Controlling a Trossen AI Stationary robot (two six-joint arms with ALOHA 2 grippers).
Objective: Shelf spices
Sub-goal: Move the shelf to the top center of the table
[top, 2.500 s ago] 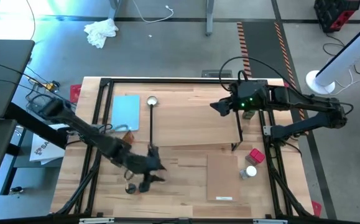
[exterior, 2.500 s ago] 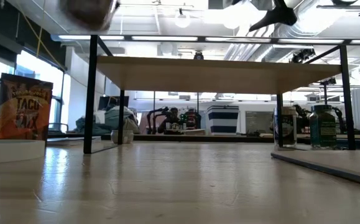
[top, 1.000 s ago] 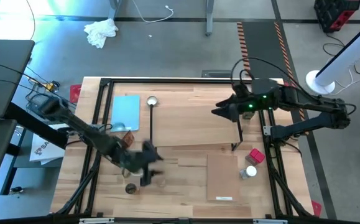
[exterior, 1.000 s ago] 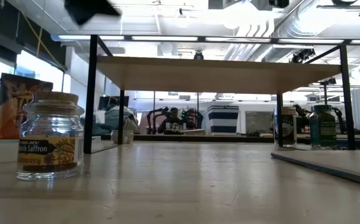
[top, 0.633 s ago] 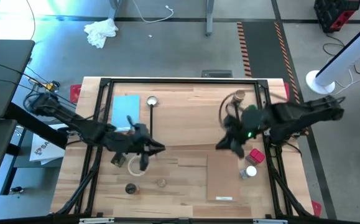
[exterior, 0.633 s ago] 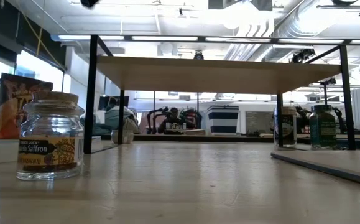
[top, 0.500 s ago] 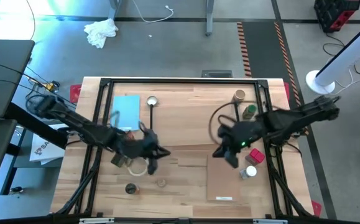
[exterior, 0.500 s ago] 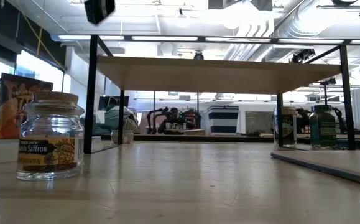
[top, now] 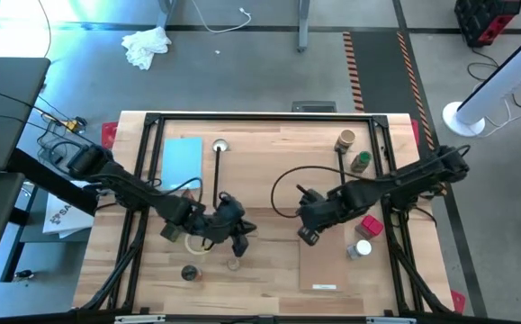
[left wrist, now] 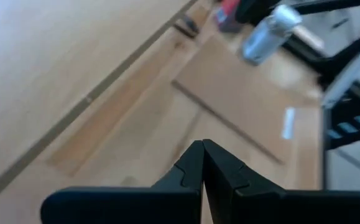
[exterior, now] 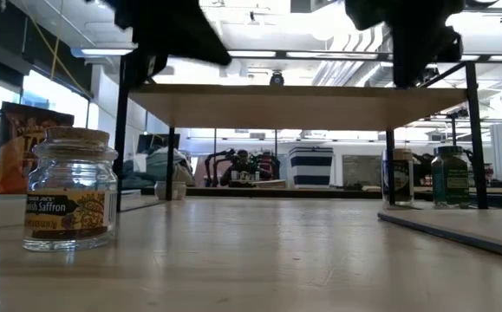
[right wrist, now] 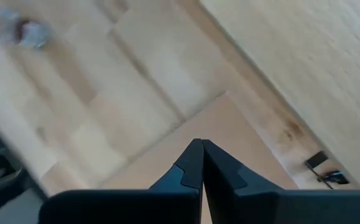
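Two jars (top: 353, 151) stand by the shelf's (top: 278, 171) right end, another (top: 234, 265) before it.

Bright overhead strip lighting, wrist views motion-blurred, arms silhouetted dark.

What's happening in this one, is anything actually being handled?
Nothing is held right now. Both grippers are shut and empty above the table: the left gripper hovers near the front over a small clear jar, and the right gripper hangs by the edge of the thin flat board. Two jars stand by the shelf at its right end. A red-topped tin and a white-topped jar wait on the table.
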